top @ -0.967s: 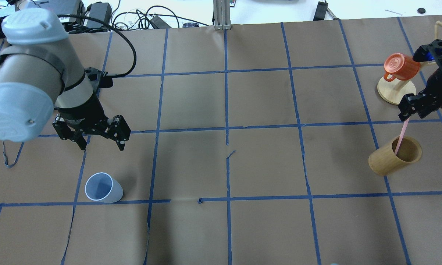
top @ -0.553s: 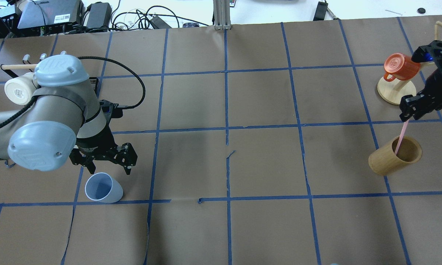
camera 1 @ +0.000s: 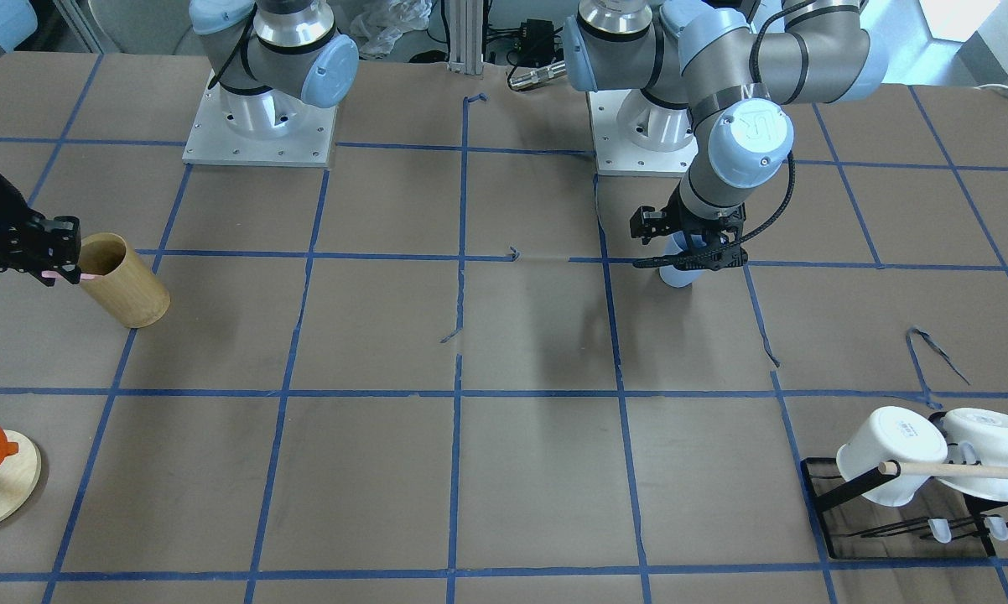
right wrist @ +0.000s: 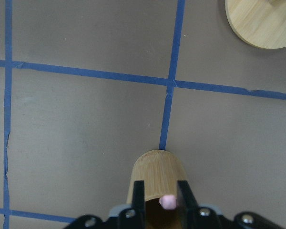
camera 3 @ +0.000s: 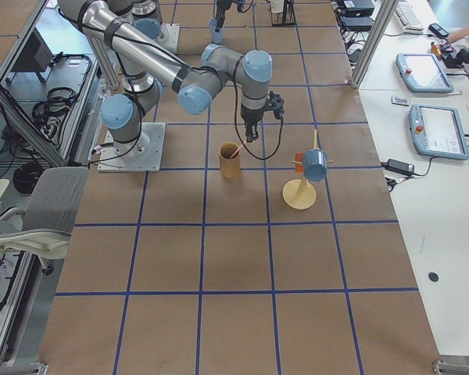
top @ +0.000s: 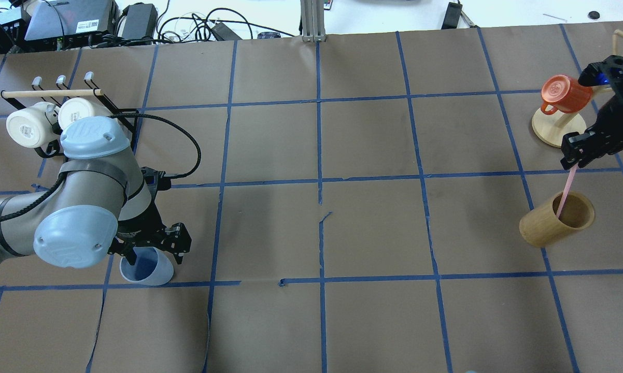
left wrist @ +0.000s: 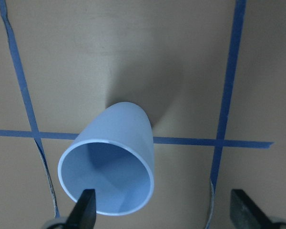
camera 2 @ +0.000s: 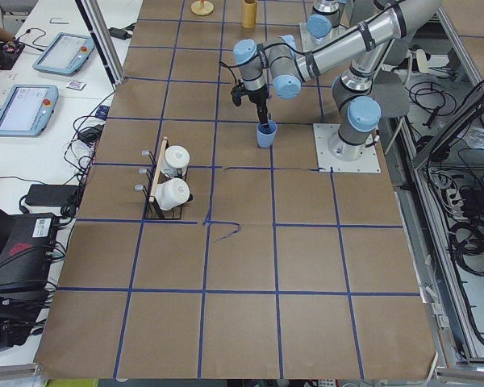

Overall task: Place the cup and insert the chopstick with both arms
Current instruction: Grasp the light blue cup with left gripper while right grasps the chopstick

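Note:
The light blue cup (top: pixel 156 270) stands upright at the left of the table, also in the front view (camera 1: pixel 677 275) and the left wrist view (left wrist: pixel 119 143). My left gripper (top: pixel 154 254) is open and low over it, one finger (left wrist: pixel 86 210) above the opening, the other (left wrist: pixel 243 214) off to the side. My right gripper (top: pixel 576 154) is closing on the top of a pink chopstick (top: pixel 564 196), whose lower end sits in a tan bamboo cylinder (top: pixel 550 225). The right wrist view shows the pink tip (right wrist: pixel 168 202) between the fingers.
Two white mugs hang on a black rack (top: pixel 47 122) behind the left arm. An orange mug (top: pixel 564 93) hangs on a wooden stand (top: pixel 557 130) just beyond the right gripper. Cables and boxes lie past the far edge.
My left arm has swung toward the near side and come down over the cup, so one finger is now above its opening. The right gripper and chopstick have hardly moved.

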